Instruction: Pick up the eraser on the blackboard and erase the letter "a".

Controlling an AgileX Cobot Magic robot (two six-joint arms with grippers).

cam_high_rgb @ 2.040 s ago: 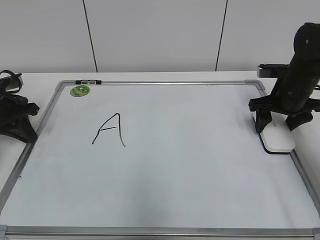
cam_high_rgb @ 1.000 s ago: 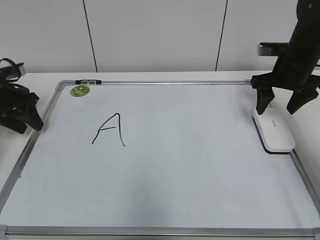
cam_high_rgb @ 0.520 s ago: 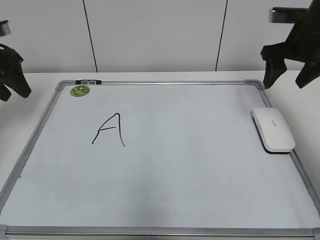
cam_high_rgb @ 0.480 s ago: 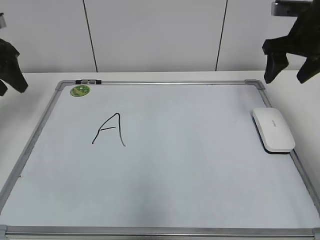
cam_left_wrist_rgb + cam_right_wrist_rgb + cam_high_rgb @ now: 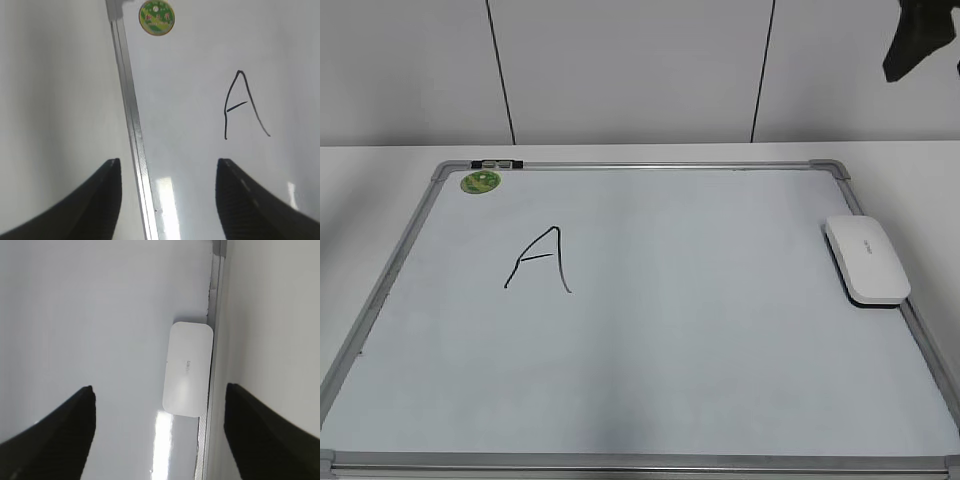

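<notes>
Right end effector (image 5: 159, 432), released and empty, hovers over the flat white plastic eraser (image 5: 188, 369) at the whiteboard's (image 5: 720, 330) right frame edge; seemingly light, rigid, slippery, best pinched across its long sides.

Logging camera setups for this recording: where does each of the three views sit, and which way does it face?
Exterior: in front, slanted down across the blackboard; only a dark bit of the right arm at top right.
Left wrist: high, looking down at the board's left frame, green sticker and capital "A"; open left hand.
Right wrist: high, looking down at the eraser by the right frame; open right hand.
Exterior shares the "A" with the left view, the eraser with the right.
</notes>
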